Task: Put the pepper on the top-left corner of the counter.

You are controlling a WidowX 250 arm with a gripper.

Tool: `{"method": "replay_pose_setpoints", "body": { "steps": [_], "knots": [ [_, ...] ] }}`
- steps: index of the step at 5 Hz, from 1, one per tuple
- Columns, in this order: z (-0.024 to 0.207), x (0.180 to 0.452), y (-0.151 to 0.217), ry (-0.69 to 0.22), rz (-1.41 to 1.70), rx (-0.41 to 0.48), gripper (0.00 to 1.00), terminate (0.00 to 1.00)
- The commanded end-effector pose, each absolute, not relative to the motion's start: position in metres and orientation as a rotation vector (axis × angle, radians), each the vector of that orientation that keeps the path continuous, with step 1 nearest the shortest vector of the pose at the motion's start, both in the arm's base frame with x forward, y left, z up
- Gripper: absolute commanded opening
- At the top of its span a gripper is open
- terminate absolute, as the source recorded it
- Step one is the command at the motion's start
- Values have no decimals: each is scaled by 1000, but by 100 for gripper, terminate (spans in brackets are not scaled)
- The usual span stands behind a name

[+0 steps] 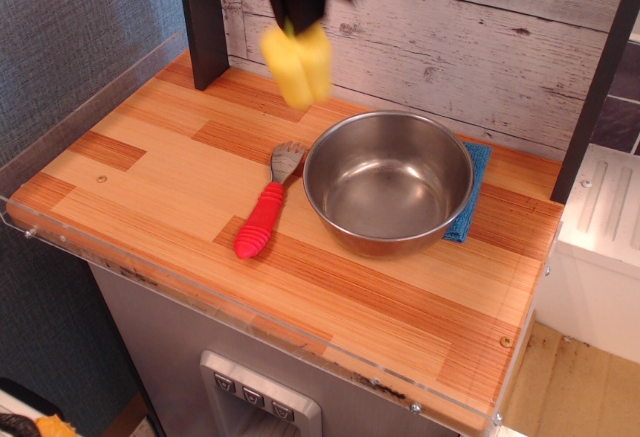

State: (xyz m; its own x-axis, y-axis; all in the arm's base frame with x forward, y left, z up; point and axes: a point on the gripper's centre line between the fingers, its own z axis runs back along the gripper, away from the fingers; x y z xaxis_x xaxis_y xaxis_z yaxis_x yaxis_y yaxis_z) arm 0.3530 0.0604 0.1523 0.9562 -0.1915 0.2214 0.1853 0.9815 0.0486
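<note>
While the gripper (297, 2) clamps the pepper (297, 63) from above, pepper hangs in air over the counter's (160, 167) rear-left part, motion-blurred.

Steel bowl (388, 183) sits mid-right w/ nothing inside, resting partly on a blue cloth (466, 189) at its right edge. Red-handled utensil (265, 208) lies just left of bowl, metal head near the rim. Dark post (203, 19) stands at back-left corner, close beside the pepper.

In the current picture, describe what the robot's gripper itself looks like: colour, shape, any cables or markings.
Only the lower part of the gripper shows, at the top edge. It is black and motion-blurred, with angular dark parts tapering downward. No cables, markings or labels can be made out in this frame; the rest of the arm is cut off.
</note>
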Motion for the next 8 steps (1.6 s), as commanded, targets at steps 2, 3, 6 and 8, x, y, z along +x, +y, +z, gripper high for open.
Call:
{"method": "replay_pose_setpoints", "body": {
  "steps": [2,3,6,8],
  "knots": [
    [127,366,130,-113,-47,71,0,0],
    [111,367,135,-81,-46,69,0,0],
    [105,367,151,-73,-35,51,100,0],
    [144,363,146,-166,-38,51,100,0]
  ]
}}
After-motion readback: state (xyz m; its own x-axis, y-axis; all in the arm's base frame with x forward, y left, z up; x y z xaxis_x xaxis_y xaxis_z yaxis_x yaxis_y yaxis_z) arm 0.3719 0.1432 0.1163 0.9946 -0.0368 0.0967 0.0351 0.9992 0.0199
